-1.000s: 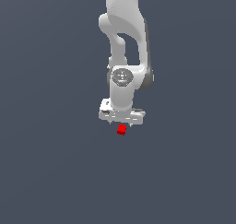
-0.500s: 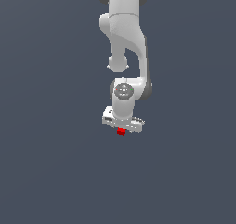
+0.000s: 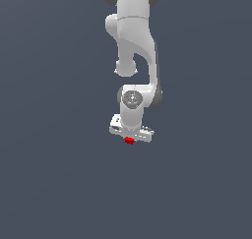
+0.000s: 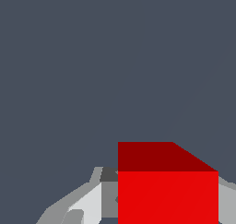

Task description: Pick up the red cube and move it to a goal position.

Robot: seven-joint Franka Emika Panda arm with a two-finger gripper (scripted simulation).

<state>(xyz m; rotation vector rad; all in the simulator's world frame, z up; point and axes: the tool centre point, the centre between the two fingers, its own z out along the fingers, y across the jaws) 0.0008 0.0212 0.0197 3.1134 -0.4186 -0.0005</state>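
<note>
looking down from the wrist view, the red cube (image 4: 168, 191) fills the near field, with pale finger (image 4: 87, 204) surfaces close beside it on one side and a grey sliver at the opposite edge; it sits between the jaws, though whether the pads are pressing on it cannot be told from these frames; in the exterior view the cube (image 3: 129, 140) peeks out just beneath the white gripper (image 3: 130, 136), which hangs straight down from the arm (image 3: 133, 46) over a plain dark surface (image 3: 54, 184); no goal marker shows in either view. judged as the grasp step: keep the cube centred between the fingers, so both pads meet opposite flat faces squarely; close evenly and firmly; a grip on an edge would likely twist so small a block out; lift straight up before any sideways travel toward the goal.
</note>
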